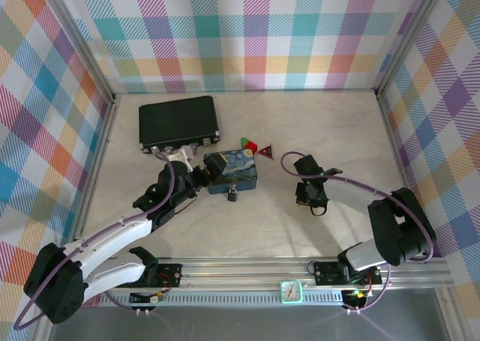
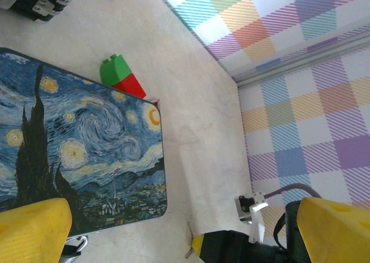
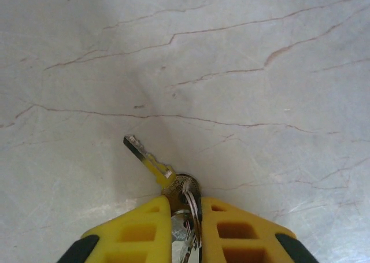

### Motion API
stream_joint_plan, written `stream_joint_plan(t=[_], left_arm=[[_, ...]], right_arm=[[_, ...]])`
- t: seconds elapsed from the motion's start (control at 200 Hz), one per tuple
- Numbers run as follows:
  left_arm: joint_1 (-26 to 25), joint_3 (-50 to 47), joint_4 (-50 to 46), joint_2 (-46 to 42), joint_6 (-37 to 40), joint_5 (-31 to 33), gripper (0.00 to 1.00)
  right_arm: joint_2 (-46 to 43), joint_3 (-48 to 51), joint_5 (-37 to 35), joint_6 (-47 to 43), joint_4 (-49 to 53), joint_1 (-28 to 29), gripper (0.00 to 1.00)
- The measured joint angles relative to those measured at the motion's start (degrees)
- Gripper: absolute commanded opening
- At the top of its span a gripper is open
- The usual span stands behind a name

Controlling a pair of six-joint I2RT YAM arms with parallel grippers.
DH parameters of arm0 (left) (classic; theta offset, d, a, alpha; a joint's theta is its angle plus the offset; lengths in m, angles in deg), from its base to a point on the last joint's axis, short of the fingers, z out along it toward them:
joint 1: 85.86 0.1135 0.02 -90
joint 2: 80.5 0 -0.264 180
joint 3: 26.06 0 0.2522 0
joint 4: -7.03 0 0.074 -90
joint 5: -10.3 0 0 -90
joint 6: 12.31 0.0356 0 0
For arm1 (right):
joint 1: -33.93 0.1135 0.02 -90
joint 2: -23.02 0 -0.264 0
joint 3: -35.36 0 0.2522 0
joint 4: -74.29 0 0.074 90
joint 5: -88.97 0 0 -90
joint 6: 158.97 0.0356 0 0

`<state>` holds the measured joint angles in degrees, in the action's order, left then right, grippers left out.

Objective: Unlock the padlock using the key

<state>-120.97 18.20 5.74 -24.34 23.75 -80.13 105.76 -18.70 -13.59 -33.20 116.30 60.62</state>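
The thin brass-tan metal key (image 3: 149,159) is already pinched at its round head by the right gripper (image 3: 185,225). Its yellow fingers are pressed together on the key, well to the right of the blue swirl-painted box (image 1: 231,170). So the grabbing looks done. Whether the key is lifted off the table cannot be told.

The tiny dark silvery padlock (image 1: 233,195) is seen hanging from the latch on the near side of the box, and it is not held by either gripper. The left gripper (image 1: 199,178) is spread wide at the left end of the box, with nothing pinched.

What looks left to do: the padlock has to be kept still, and the key carried over, pushed in and turned.

The pale marble-look table (image 1: 337,131) is flat, with thin brown lines. Walls of bright checked cloth (image 1: 255,34) are set around it. A flat black case (image 1: 176,121) is lying behind the box, and small red and green blocks (image 1: 247,144) are behind its right end.
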Motion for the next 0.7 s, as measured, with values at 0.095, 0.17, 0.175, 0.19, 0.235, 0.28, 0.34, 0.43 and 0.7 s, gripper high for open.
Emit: stream_joint_plan(t=[0.095,0.17,0.175,0.19,0.235,0.28,0.34,0.43,0.7], left_arm=[[0.00,0.00,-0.31,-1.20,0.46,-0.02,1.00],[-0.04,0.00,-0.33,-1.81,0.83,-0.07,1.00],[-0.04,0.00,-0.33,-1.84,0.85,-0.07,1.00],[-0.04,0.00,-0.33,-1.95,0.90,-0.11,1.00],[-0.15,0.00,-0.28,-2.21,1.09,-0.24,1.00],[-0.42,0.00,-0.26,-2.40,1.25,-0.52,1.00],[-0.70,0.00,-0.11,-2.51,1.46,-0.98,1.00],[-1.51,0.13,0.07,-2.51,1.70,-1.73,1.00],[-4.26,0.90,6.58,2.71,-0.39,-3.17,0.96]], right_arm=[[-0.37,0.13,0.22,-0.94,-1.31,0.00,0.00],[-1.42,0.24,1.33,-2.49,-2.56,0.00,0.00],[-1.49,0.24,1.40,-2.60,-2.56,0.00,0.00],[-1.84,0.24,1.68,-3.02,-2.78,0.00,0.00],[-3.28,0.24,3.06,-4.59,-3.74,0.00,0.00],[-4.92,0.26,4.72,-5.97,-4.70,0.00,0.00],[-7.63,0.28,7.39,-8.07,-6.38,0.00,0.00],[-11.41,0.26,11.41,-10.78,-8.81,0.00,0.00],[-13.75,-1.05,23.98,-14.03,-13.05,0.00,0.00]])
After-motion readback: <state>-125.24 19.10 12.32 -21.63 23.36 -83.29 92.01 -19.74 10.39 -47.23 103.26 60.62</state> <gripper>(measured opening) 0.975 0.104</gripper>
